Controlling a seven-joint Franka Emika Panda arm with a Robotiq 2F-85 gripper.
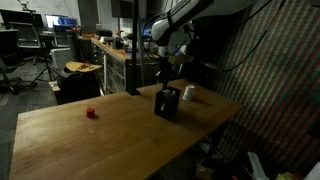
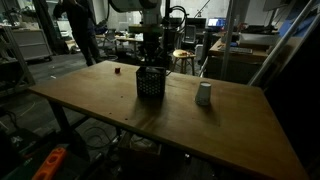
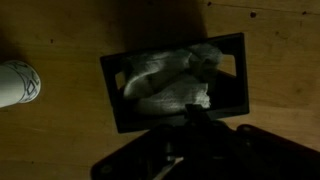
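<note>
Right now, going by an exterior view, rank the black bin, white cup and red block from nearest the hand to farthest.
1. Black bin, directly under the hand.
2. White cup, just beside the bin.
3. Red block, far off on the opposite side.

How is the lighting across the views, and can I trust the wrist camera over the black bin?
Wrist view: dim and soft. The gripper is a dark blur merging with the near wall of the black bin, and only the white crumpled material and the white cup stand out. Both exterior views: underexposed, with the table dull brown, the bin nearly a silhouette, and no glare.
</note>
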